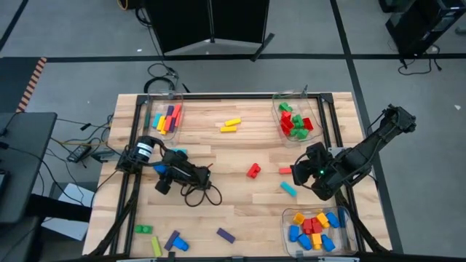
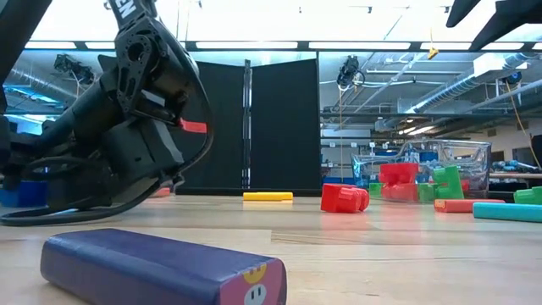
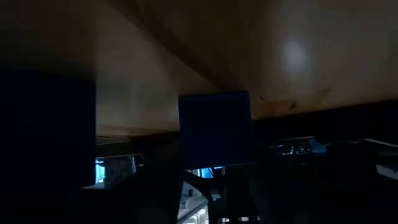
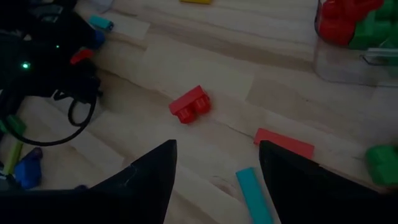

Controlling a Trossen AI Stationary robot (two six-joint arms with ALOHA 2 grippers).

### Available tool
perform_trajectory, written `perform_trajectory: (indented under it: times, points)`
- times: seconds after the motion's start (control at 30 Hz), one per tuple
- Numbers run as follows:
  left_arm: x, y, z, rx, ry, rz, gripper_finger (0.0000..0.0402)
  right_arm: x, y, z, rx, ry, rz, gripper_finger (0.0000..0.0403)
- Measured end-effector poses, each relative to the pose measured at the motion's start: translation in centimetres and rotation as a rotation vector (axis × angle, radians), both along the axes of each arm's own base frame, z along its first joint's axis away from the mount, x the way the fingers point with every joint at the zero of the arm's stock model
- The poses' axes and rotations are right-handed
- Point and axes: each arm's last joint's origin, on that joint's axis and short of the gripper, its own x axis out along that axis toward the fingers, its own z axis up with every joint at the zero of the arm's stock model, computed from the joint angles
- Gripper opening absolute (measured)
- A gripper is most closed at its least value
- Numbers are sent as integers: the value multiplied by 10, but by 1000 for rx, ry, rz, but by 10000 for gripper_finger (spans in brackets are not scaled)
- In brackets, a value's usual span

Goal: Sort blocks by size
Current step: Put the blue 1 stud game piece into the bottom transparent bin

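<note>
Loose blocks lie flat on the wooden table: a red brick (image 1: 253, 170), a red bar (image 1: 285, 170), a teal bar (image 1: 288, 188), two yellow bars (image 1: 231, 125) and a purple bar (image 1: 226, 234). My right gripper (image 1: 304, 173) is open and empty, above the table. In the right wrist view its fingers stand above the teal bar (image 4: 252, 193), with the red bar (image 4: 283, 142) just beyond. My left gripper (image 1: 196, 175) is low over the table's left half. A blue block (image 3: 214, 127) shows close in the dark left wrist view.
Three clear bins hold blocks: long bars at the far left (image 1: 166, 116), red and green bricks at the far right (image 1: 295, 120), short stubs at the near right (image 1: 317, 229). Green, yellow, purple and blue blocks (image 1: 164, 240) lie near the front left edge. A black cable (image 1: 196, 193) loops below the left arm.
</note>
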Motion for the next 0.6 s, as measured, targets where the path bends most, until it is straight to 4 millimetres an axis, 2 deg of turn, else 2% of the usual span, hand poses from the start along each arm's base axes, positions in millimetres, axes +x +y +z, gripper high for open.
perform_trajectory:
  times: [0.1, 0.4, 0.6]
  points:
    - [2, -1, 2, 19, -3, 17, 138, 1, 0, 0, -2, -2, 10, 240]
    - [25, -7, 24, 72, -159, 93, 137, 3, 2, 1, -23, -5, 71, 241]
    - [41, -12, 67, 69, -469, 248, 138, 3, 3, 1, -1, 12, 80, 240]
